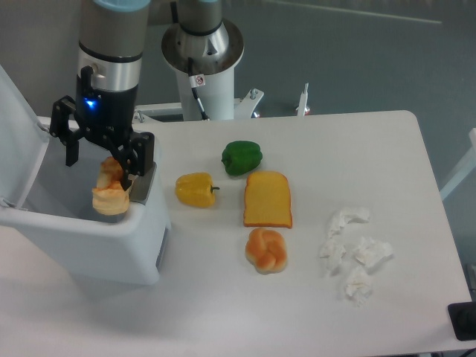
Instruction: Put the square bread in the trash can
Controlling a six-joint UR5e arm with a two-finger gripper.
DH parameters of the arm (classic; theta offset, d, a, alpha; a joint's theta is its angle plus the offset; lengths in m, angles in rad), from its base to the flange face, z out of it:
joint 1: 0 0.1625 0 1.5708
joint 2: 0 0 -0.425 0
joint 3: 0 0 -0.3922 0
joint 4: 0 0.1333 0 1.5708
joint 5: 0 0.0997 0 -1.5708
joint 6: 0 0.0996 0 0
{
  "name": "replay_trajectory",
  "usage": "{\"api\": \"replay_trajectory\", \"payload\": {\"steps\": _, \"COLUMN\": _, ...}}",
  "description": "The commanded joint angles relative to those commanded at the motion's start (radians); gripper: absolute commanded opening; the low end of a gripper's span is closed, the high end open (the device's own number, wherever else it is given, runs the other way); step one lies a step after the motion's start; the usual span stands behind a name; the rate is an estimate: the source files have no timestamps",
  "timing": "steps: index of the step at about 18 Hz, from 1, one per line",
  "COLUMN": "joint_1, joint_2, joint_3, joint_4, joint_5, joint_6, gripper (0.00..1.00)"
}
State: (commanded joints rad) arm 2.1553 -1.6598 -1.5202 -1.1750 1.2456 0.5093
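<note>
The square bread [268,198], a flat yellow-orange toast slice with a darker crust, lies on the white table right of centre. The trash can [82,232], a white bin with its lid [15,141] raised, stands at the left edge. My gripper [111,177] hangs over the bin's opening, well left of the bread. It is shut on a pale lumpy croissant-like piece [111,196], which dangles just inside the bin near its right rim.
A yellow pepper [195,189] and a green pepper [242,157] lie between the bin and the bread. A round orange-white bun [266,250] sits just in front of the bread. Crumpled white tissues [355,253] lie to the right. The robot base [202,52] stands at the back.
</note>
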Motion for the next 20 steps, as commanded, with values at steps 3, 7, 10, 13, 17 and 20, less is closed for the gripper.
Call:
{"api": "replay_trajectory", "payload": {"steps": 3, "joint_1": -0.014, "joint_2": 0.000, "joint_3": -0.002, "joint_4": -0.002, "joint_5": 0.000, "joint_6": -0.002, "gripper": 1.00}}
{"api": "replay_trajectory", "payload": {"steps": 7, "joint_1": -0.014, "joint_2": 0.002, "joint_3": -0.002, "joint_4": -0.003, "joint_5": -0.002, "joint_6": 0.002, "gripper": 1.00}}
{"api": "replay_trajectory", "payload": {"steps": 10, "joint_1": -0.014, "joint_2": 0.003, "joint_3": -0.002, "joint_4": -0.006, "joint_5": -0.035, "joint_6": 0.002, "gripper": 1.00}}
{"api": "replay_trajectory", "payload": {"steps": 13, "joint_1": 0.009, "joint_2": 0.005, "joint_3": -0.002, "joint_4": -0.002, "joint_5": -0.080, "joint_6": 0.002, "gripper": 1.00}}
{"api": "replay_trajectory", "payload": {"steps": 17, "joint_1": 0.129, "joint_2": 0.008, "joint_3": 0.015, "joint_4": 0.003, "joint_5": -0.078, "joint_6": 0.015, "gripper": 1.00}}
{"api": "replay_trajectory", "payload": {"steps": 20, "joint_1": 0.231, "joint_2": 0.006, "joint_3": 0.020, "joint_4": 0.003, "joint_5": -0.075, "joint_6": 0.122, "gripper": 1.00}}
